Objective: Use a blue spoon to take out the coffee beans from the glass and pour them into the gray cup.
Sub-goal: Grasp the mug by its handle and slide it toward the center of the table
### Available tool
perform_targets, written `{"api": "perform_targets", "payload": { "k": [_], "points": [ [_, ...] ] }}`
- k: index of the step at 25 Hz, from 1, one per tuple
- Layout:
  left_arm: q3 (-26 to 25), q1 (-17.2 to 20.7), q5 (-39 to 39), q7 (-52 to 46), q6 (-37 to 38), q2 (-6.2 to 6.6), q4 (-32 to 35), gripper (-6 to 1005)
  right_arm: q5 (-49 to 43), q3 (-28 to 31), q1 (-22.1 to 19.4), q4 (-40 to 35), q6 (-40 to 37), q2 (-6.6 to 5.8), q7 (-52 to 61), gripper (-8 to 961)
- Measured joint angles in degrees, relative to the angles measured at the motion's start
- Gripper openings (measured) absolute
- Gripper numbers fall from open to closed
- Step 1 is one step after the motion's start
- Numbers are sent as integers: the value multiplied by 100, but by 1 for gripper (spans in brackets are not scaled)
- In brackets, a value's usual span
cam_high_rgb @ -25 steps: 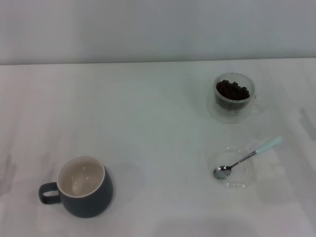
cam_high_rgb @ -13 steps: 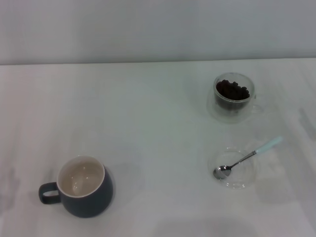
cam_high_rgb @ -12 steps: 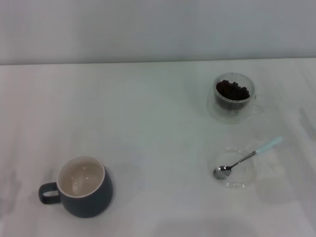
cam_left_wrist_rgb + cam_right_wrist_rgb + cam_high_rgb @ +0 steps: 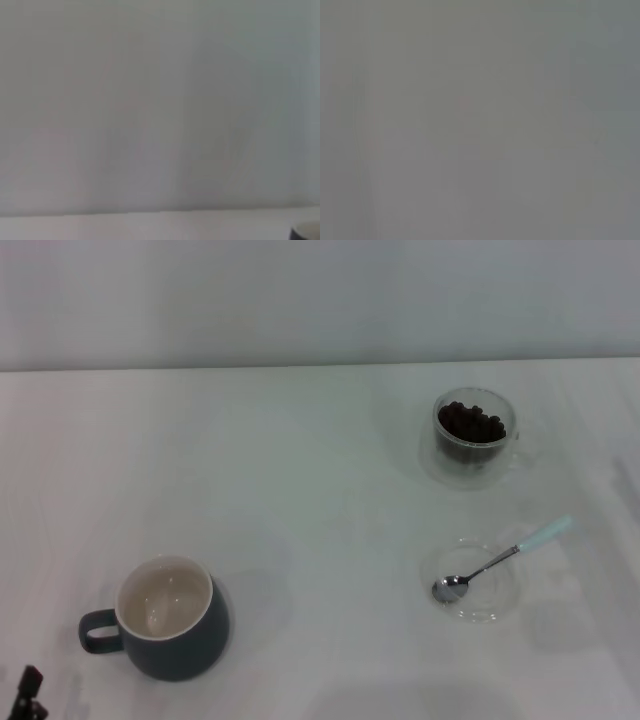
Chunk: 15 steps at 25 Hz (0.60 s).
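Left gripper (image 4: 27,695) tip at near-left table (image 4: 300,470) edge beside gray cup (image 4: 165,620), fingers' state unclear

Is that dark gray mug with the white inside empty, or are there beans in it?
Empty. The head view looks down into the rounded dark gray mug and shows only bare cream lining, no dark beans.

Only a small dark tip of the left gripper (image 4: 27,692) shows at the near left corner of the head view, cut off by the edge (its fingers cannot be made out). In the left wrist view a dark curved sliver (image 4: 306,232) is clipped at the corner, too little to identify. The right wrist view gives only a featureless gray blur.
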Motion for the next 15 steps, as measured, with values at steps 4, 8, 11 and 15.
{"api": "perform_targets", "payload": {
  "k": [4, 8, 11, 15],
  "points": [
    [1, -163, 130, 45, -422, -13, 10, 886, 3, 3, 19, -32, 1, -6, -2, 873],
    [1, -442, 211, 3, -905, -17, 61, 886, 4, 3, 13, -67, -5, -7, 1, 873],
    [1, -651, 216, -55, -1240, -18, 128, 887, 6, 3, 7, -85, -11, -7, -3, 873],
    [1, -828, 225, -70, -1546, -3, 229, 887, 6, 3, -5, -99, -24, -7, -8, 872]
  ]
}}
